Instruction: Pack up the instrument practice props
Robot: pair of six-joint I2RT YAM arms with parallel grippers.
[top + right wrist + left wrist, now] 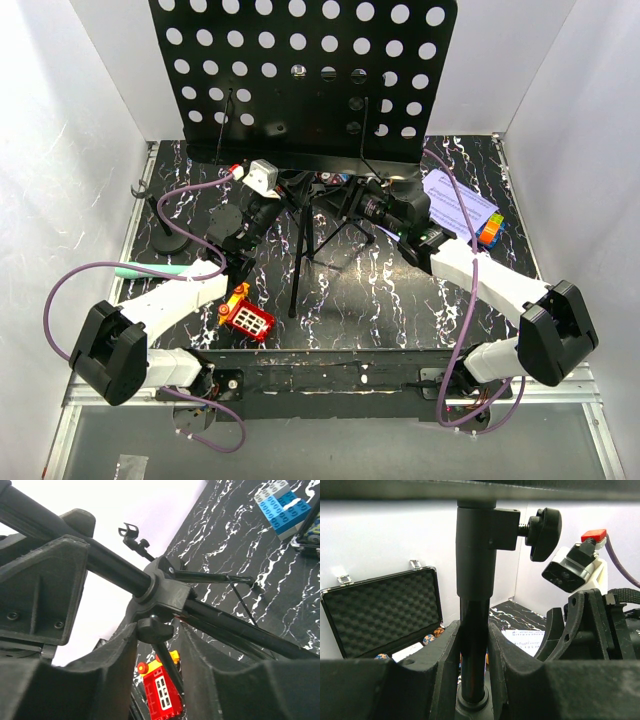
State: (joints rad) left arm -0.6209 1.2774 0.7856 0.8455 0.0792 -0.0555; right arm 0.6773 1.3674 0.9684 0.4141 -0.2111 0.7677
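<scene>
The black music stand (pixel 300 70) stands at the back, with its hole-punched desk up and its tripod legs (pixel 300 255) spread. My left gripper (pixel 275 205) is shut on its pole (pixel 472 630); both jaws press it. My right gripper (pixel 338 197) is closing round the small knob (pixel 155 629) under the tripod hub (pixel 162 587). The mint-green microphone (pixel 150 270) lies at the left, partly under my left arm. The small mic stand (pixel 170 238) stands behind it, and its clip shows in the right wrist view (pixel 131 532). Sheet-music pages (pixel 460 200) lie at the right and also show in the left wrist view (pixel 525 640).
A red-and-yellow toy (pixel 248 316) lies near the front left, below the hub (pixel 162 690). Coloured bricks (pixel 490 230) sit by the pages. An open foam-lined case (pixel 385 610) with chips stands by the wall. White walls close in three sides.
</scene>
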